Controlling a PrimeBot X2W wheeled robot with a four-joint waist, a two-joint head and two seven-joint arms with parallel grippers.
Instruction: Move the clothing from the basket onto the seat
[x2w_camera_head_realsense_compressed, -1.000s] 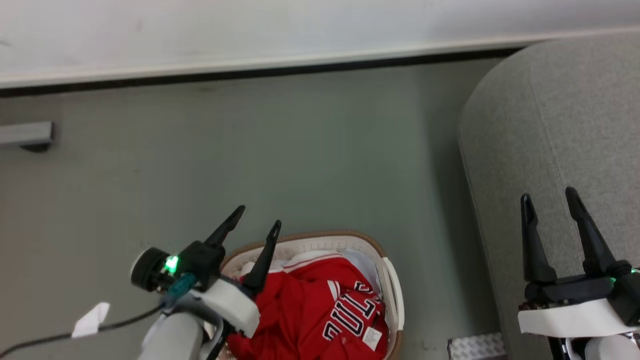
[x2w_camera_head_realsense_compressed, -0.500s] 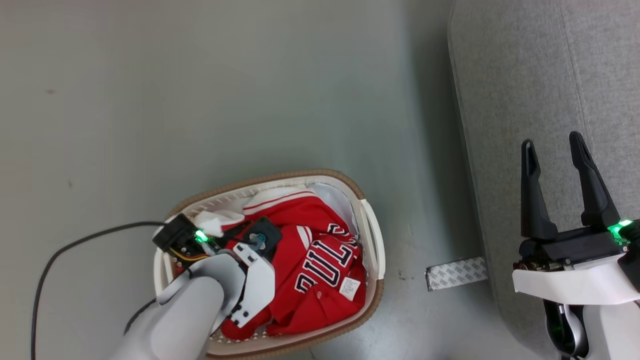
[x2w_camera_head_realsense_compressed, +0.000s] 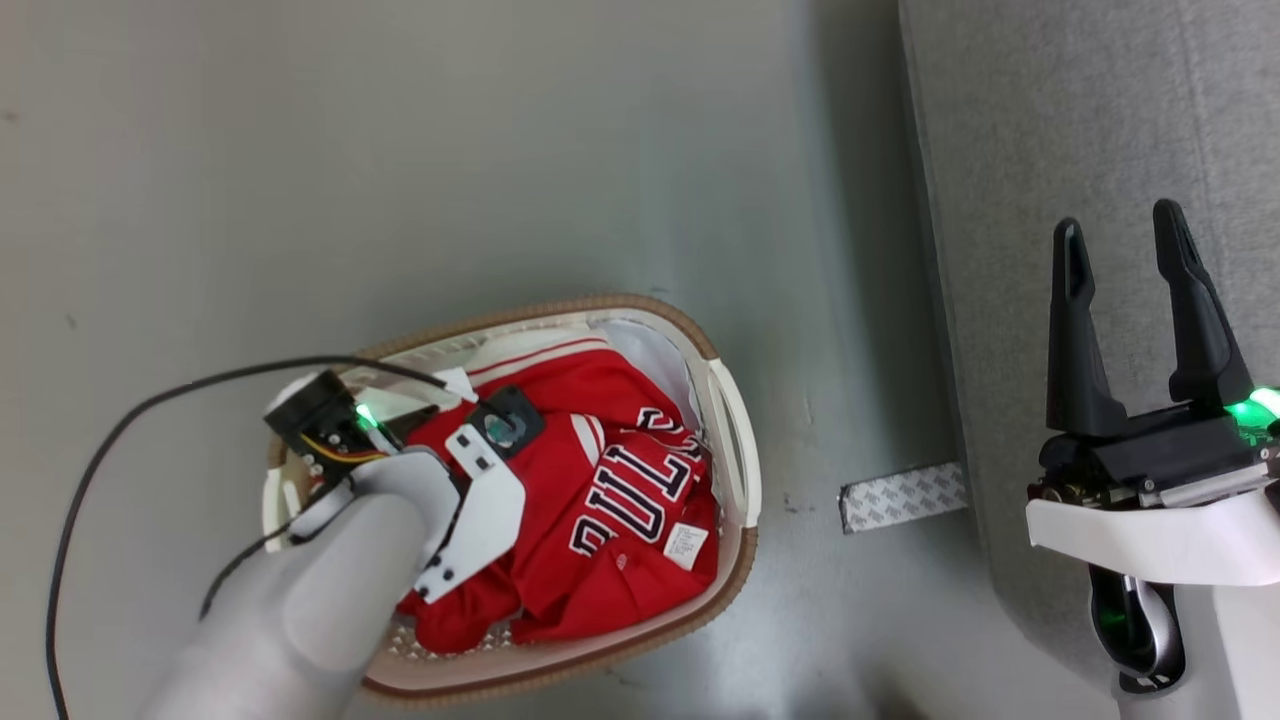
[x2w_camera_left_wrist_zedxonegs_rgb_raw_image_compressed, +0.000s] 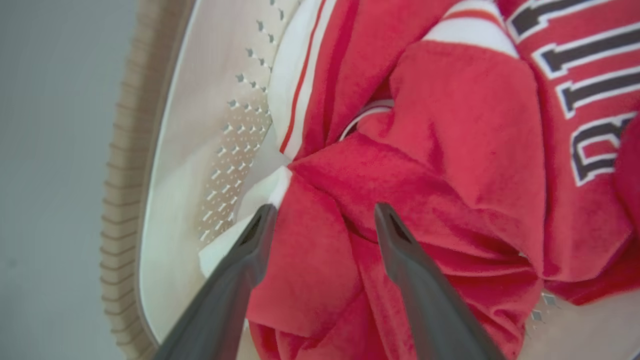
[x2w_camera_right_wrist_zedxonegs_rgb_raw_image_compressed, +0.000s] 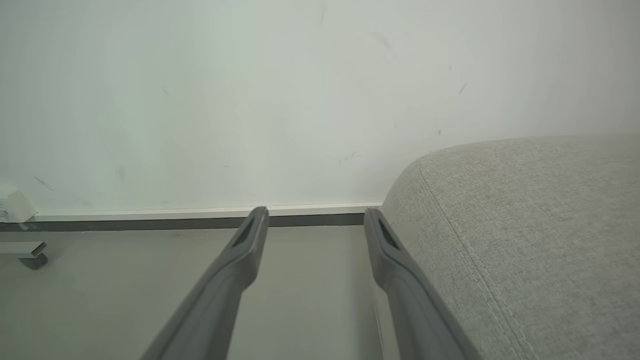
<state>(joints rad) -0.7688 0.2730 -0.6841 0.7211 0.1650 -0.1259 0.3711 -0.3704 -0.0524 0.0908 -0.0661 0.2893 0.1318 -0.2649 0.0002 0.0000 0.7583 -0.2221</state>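
Basket stands on the floor, left of the seat, with a strip of floor between them. Left hand is down inside the basket at its left end, fingers spread wide. The tips sit either side of a raised red fold of the jersey; nothing is pinched yet. The left-side tip rests beside a scrap of pale cloth against the basket wall. Jersey lies bunched wholly inside the basket, its lettering and white label facing up toward the right end. Seat runs along the right of the head view, with no red cloth on the part that shows. Right hand hangs over the seat's edge, fingers apart, holding nothing. Judgement: task barely begun. Closing on the fold, lifting out, carrying across and releasing on the seat are all left to do.
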